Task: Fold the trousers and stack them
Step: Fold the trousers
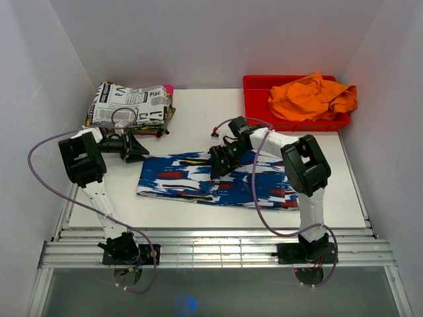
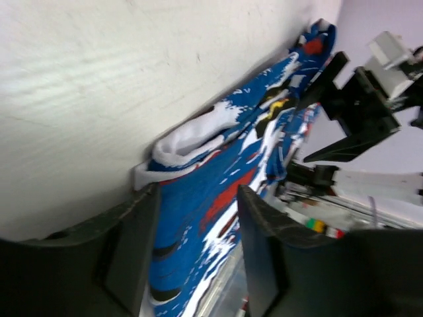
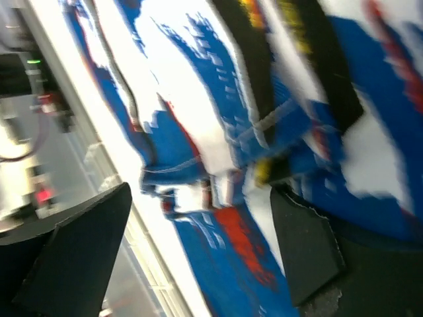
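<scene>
- Across the middle of the white counter (image 1: 198, 112) lay the trousers (image 1: 192, 178), folded into a long, flat rectangle of soft cloth. They were royal blue with ragged white brush streaks and small red, black and yellow patches.
- The left hand (image 1: 140, 149) sat low just off the upper left corner of that rectangle. Its two blunt black fingers (image 2: 132, 251) stood apart, clamped on nothing.
- In the left wrist view the near edge of the trousers showed as a thick, rounded lip of white and blue fabric lying against the smooth counter, framed in the gap between the fingers.
- The right hand (image 1: 219, 164) hung over the upper edge of the trousers near the middle of the frame. Its matte black fingers (image 3: 73, 257) were spread wide and gripped no cloth.
- The right wrist view was blurred. It showed rumpled blue and white fabric with black bands and a stitched seam. Whether the fingertips touched the cloth could not be told.
- At the upper left of the frame sat a newspaper-print folded cloth (image 1: 129, 105), a squarish black-and-white bundle.
- At the upper right stood a rectangular red bin (image 1: 254, 99) of glossy plastic, holding a crumpled orange cloth (image 1: 314, 98).
</scene>
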You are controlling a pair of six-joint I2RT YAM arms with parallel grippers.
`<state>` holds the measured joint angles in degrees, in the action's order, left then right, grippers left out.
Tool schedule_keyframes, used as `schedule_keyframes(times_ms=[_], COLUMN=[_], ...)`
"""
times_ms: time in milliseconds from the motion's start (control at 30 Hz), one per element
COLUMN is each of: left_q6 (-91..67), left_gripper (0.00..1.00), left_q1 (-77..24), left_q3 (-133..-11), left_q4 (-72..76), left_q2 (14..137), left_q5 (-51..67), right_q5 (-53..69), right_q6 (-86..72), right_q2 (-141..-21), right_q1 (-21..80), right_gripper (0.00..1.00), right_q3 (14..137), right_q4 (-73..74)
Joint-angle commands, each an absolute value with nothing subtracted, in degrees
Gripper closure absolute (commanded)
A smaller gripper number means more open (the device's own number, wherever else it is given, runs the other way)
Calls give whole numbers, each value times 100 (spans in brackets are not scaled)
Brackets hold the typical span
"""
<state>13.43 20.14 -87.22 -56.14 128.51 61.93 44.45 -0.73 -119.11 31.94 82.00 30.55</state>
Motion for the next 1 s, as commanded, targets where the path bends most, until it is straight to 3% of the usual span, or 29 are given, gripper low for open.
schedule_keyframes(times_ms=[0,67,233,400,633,833,967], left_q6=[1555,2063,3593,3824,3165,2796,2391], left_gripper=[37,31,30,30,32,32,35], left_q1=[2441,2714,3295,3313,2971,2444,2373], left_q3=[-9122,-9421,-9380,-7633,-6593,-6267,-6240], left_q4=[-5369,-6129,-7286,-6637,-5810,-5239,-4756], left_q2=[12096,12024,11754,10908,10653,10749,10986], left_q5=[5572,5590,4932,4395,4438,4324,4630], right_q5=[2637,2514,2242,2267,3208,1639,1644], right_q6=[650,790,1282,1775,2346,2488,2838], right_q2=[-11682,-11323,-10566,-9555,-8483,-6903,-6645], right_q1=[2936,2857,2567,2198,452,-342,-615], right_gripper=[10,10,10,10,10,10,10], right_q3=[8200,8122,7980,7726,7357,6576,6258], right_q4=[3427,3437,3533,3437,3805,3586,4235])
